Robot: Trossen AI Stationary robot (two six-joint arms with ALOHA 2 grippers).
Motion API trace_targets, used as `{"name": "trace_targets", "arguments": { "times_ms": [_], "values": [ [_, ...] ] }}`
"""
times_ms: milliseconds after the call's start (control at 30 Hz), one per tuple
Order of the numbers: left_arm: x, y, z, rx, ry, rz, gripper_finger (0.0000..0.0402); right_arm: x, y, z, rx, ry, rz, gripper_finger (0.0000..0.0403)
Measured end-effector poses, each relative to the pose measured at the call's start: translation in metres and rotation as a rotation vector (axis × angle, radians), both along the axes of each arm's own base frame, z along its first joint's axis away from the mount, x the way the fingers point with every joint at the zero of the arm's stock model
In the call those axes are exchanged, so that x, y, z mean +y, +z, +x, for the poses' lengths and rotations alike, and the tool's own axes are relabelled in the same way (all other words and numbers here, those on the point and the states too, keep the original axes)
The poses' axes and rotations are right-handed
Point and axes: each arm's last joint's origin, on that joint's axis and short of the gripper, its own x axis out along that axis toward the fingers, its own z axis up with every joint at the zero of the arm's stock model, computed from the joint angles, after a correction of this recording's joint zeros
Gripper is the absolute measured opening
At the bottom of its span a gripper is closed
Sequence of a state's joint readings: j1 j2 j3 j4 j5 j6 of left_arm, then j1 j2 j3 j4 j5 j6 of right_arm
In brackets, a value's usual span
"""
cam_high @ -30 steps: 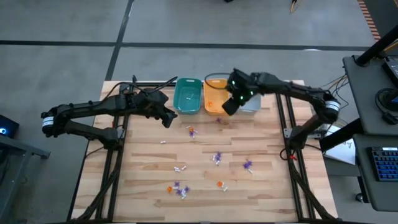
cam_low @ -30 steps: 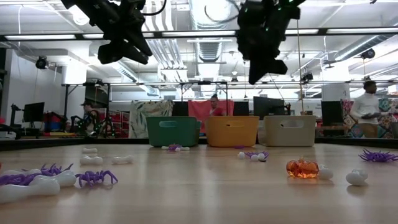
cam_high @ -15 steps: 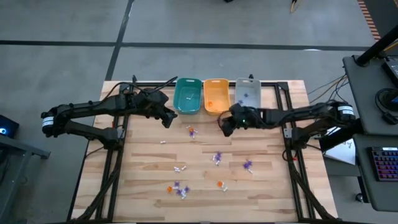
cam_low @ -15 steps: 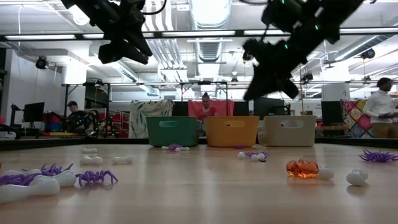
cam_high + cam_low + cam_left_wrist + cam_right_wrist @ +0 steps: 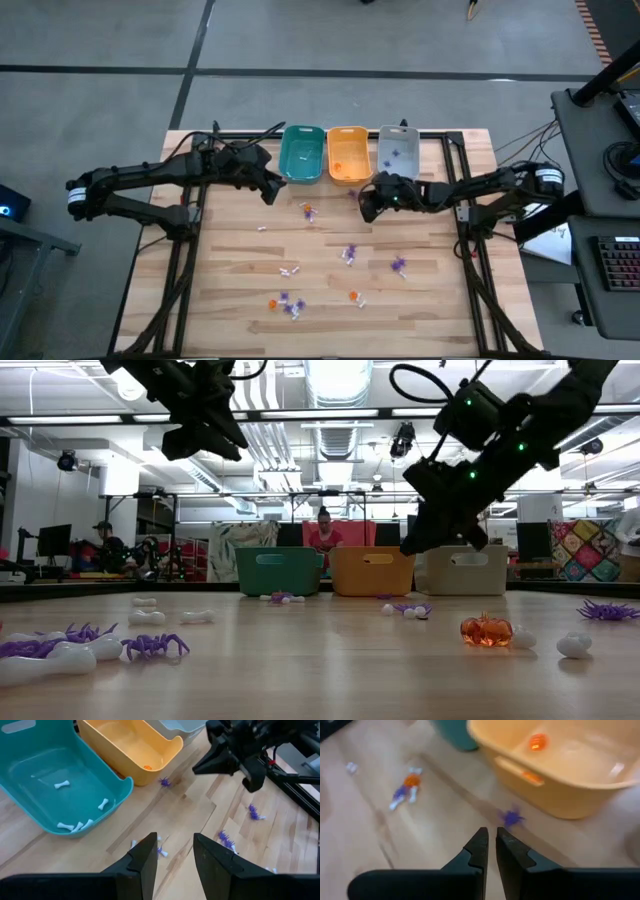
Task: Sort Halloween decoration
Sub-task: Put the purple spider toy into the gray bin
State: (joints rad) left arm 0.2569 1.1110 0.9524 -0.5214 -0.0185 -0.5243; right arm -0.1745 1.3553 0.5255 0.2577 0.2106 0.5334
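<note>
1. Nearest the front edge of the table (image 5: 230, 300), most of the Halloween decoration (image 5: 290, 306) is still lying loose — purple spiders, white bones and an orange pumpkin (image 5: 486, 630) spread across the wood, well apart from the bins.
2. Further in, a small cluster of orange, purple and white trinkets (image 5: 406, 786) is sitting mid-table, and a lone purple spider (image 5: 510, 817) is lying just in front of the orange bin (image 5: 347, 154).
3. The right gripper (image 5: 366, 205) is hovering low over the table near that spider, its fingers nearly together with nothing between them — I judge a fresh pick is the step in hand.
4. The next move, as I read it, is calling for the fingers to part, then drop around the purple spider; it is lying close to the orange bin's wall, so the approach is needing care not to nudge the bin.
5. The left gripper (image 5: 268, 190) is waiting above the table just left of the teal bin (image 5: 301, 155), fingers partly apart and holding nothing.
6. At the far edge the three bins are standing side by side: the teal bin is holding white bones (image 5: 62, 784), the orange bin an orange piece (image 5: 536, 742), the grey bin (image 5: 398, 152) something purple.
7. Beyond the table, a person (image 5: 322, 538) is sitting in the room, clear of the arms.
</note>
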Motion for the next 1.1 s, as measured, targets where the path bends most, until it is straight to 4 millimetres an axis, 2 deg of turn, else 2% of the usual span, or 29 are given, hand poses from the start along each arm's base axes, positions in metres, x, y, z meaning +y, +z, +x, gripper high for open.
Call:
{"name": "trace_targets", "arguments": {
  "times_ms": [200, 467, 800, 1100],
  "values": [
    [0.0, 0.0, 0.0, -0.006, 0.0, 0.001, 0.0109, -0.001, -0.019, 0.01, -0.04, 0.042, -0.053, 0.0027],
    [0.0, 0.0, 0.0, -0.006, 0.0, 0.001, 0.0109, -0.005, -0.041, 0.027, 0.038, 0.012, -0.057, 0.0027],
    [0.0, 0.0, 0.0, -0.008, 0.004, -0.005, 0.0109, -0.011, -0.037, 0.034, 0.016, -0.114, -0.108, 0.0027],
    [0.0, 0.0, 0.0, -0.007, 0.002, -0.003, 0.0109, -0.006, -0.054, 0.033, 0.063, -0.072, 0.003, 0.0027]
  ]
}}
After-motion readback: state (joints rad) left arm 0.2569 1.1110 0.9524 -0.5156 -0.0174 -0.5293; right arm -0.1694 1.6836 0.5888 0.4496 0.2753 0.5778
